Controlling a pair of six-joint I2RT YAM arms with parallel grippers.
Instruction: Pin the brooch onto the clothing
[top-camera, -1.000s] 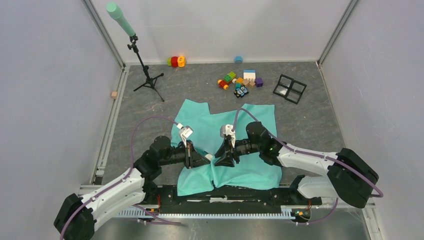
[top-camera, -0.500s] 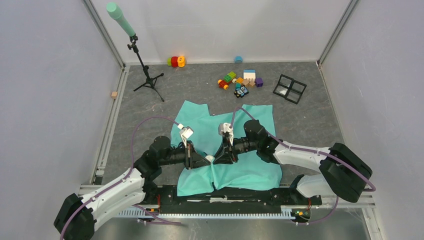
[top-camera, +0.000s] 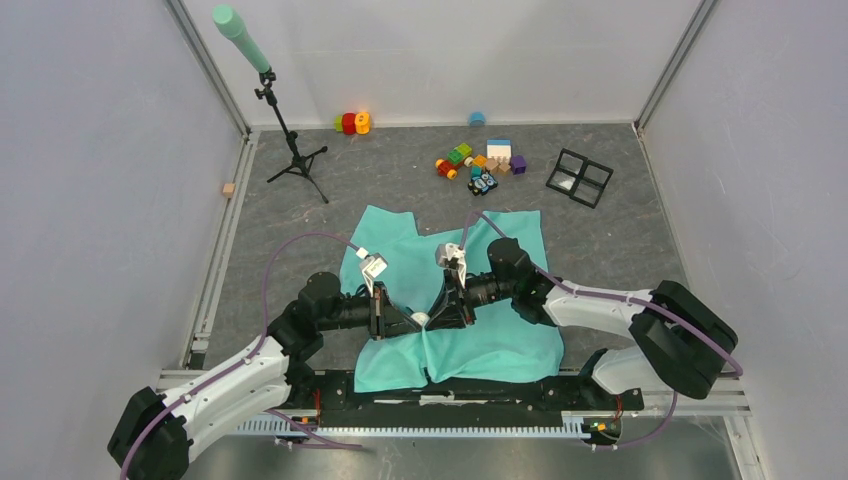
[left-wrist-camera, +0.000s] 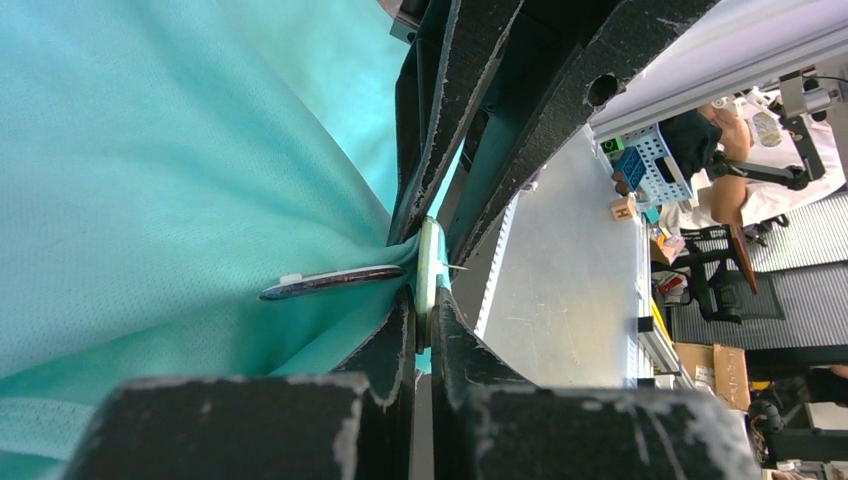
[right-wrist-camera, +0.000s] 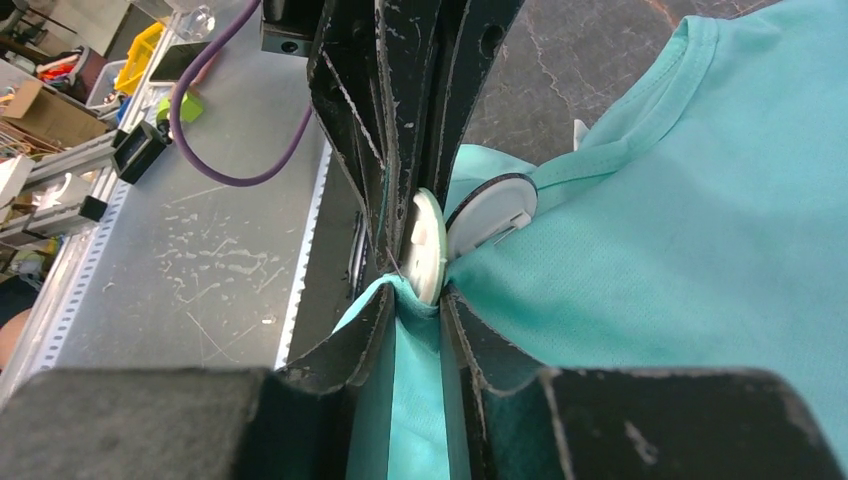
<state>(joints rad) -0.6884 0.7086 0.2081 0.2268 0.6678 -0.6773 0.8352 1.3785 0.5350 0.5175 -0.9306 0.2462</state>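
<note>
Left gripper is clamped on the brooch; right gripper is partly open around a shirt fold. The fold should be held taut and pierced squarely.

Mint-green shirt lying flat, with a white brooch at a raised fold.
The shirt is spread open except for one ridge of fabric gathered upward near its ribbed collar. The brooch, a round white disc, stands on edge at the top of that ridge, touching the shirt, with a thin pin tip jutting from its side.
</note>
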